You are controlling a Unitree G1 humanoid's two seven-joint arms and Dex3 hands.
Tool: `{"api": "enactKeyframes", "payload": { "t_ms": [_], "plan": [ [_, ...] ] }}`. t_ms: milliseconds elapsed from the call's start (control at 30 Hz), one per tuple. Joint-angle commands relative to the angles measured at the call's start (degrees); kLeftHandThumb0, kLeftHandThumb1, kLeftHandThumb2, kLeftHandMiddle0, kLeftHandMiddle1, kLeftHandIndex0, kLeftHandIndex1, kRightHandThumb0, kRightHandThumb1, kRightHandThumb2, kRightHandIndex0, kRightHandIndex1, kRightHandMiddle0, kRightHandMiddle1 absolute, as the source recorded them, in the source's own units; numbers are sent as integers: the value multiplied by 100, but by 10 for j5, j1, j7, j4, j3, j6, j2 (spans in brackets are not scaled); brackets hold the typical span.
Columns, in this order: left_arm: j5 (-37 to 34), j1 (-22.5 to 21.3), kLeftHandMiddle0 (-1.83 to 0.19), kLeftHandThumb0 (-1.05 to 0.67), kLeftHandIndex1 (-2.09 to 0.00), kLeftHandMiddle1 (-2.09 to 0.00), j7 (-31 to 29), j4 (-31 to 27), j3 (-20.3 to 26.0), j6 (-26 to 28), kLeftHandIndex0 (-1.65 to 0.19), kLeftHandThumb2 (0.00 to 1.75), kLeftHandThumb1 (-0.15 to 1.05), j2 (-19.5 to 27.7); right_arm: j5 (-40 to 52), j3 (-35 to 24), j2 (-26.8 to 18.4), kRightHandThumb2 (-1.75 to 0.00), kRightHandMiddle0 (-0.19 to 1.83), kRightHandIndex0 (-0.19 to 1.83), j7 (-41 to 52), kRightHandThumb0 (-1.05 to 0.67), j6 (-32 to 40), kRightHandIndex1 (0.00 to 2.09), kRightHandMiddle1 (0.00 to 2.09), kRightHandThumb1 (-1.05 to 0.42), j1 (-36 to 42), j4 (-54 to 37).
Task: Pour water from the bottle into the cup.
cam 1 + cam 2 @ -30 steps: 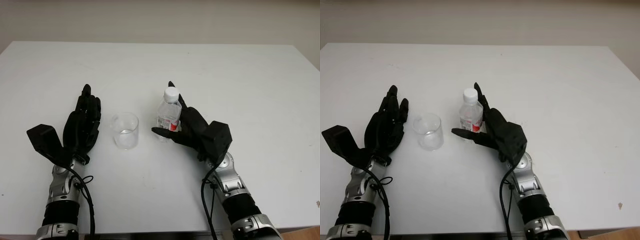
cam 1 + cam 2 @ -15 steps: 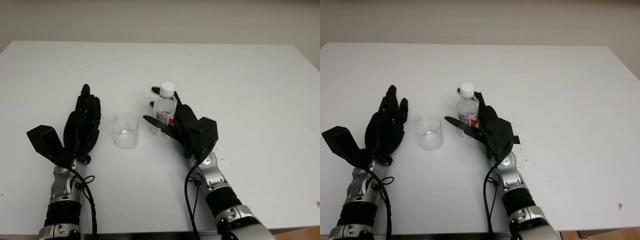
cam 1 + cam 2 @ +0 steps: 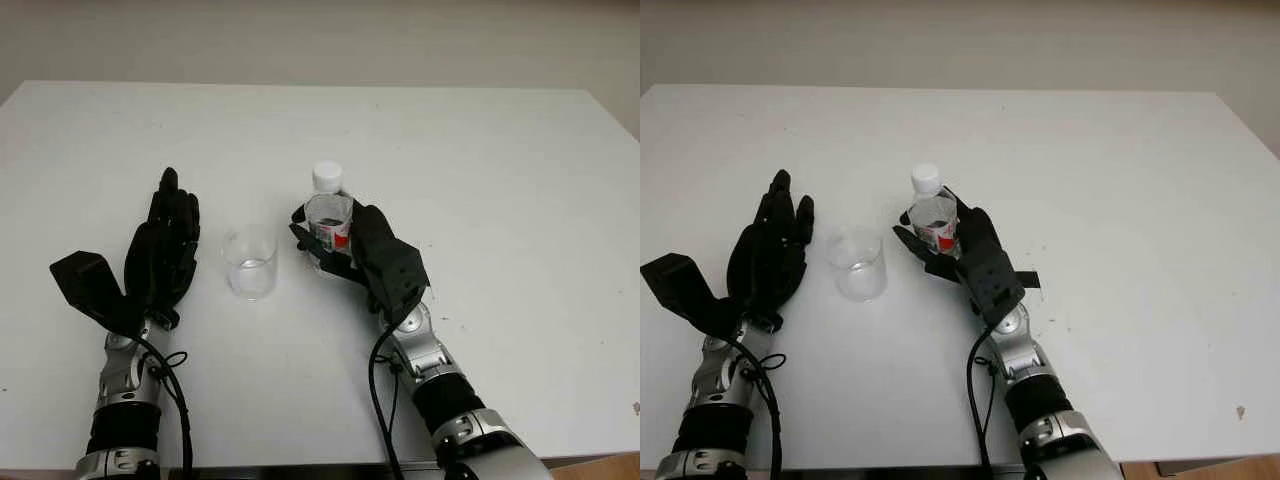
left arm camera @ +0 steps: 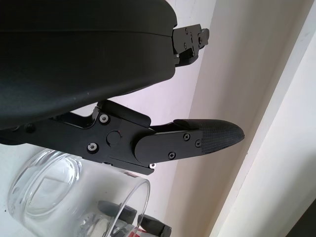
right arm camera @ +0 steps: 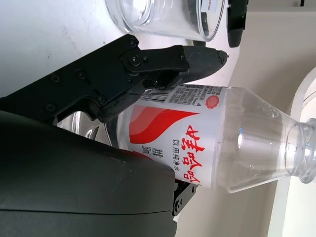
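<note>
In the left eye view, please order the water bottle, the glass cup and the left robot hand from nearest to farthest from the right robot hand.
1. Water bottle: upright, grasped in the right robot hand.
2. Glass cup: on the table, just to the bottle's left.
3. Left robot hand: open, beyond the cup, farthest left.

Cup (image 3: 250, 262) stands (closely) between left hand (image 3: 163, 255) and bottle (image 3: 328, 222).

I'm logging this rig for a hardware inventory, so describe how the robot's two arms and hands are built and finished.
Both hands, the left hand and the right hand, are matte black with jointed, screw-fastened finger links and textured fingertips. A black boxy camera module sits at each wrist. Behind them come polished silver metal wrist joints, then black forearm segments with silver rings. Thin black cables loop loosely beside each wrist.
</note>
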Motion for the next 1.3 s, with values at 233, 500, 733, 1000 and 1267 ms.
{"api": "enactKeyframes", "payload": {
  "t_ms": [233, 500, 733, 1000, 1267],
  "plan": [
    [0, -5, 13, -73, -6, -6, 2, 6, 1, -2, 14, 46, 105, 1, -50, -11, -87, -43, 154, 178, -61, -35, -78, 209, 209, -105, -133, 80],
    [7, -3, 15, -73, -5, -5, 2, 7, -4, -11, 15, 50, 105, 1, -169, 53, -143, -36, 109, 144, -138, -41, -77, 209, 209, -105, -236, 169],
    [0, 0, 15, -73, -5, -5, 6, 3, -2, -9, 15, 48, 105, -5, -331, 174, -163, -27, 90, 119, -299, -46, -44, 209, 209, -105, -300, 253],
    [0, 6, 13, -74, -5, -6, 9, -1, -1, -12, 15, 48, 105, -10, -409, 262, -161, -22, 88, 127, -377, -45, -15, 209, 209, -105, -330, 296],
    [0, 1, 13, -73, -5, -6, 13, 5, -1, -12, 15, 48, 105, -14, -448, 317, -163, -21, 85, 125, -445, -44, -23, 209, 209, -105, -339, 314]
  ]
}}
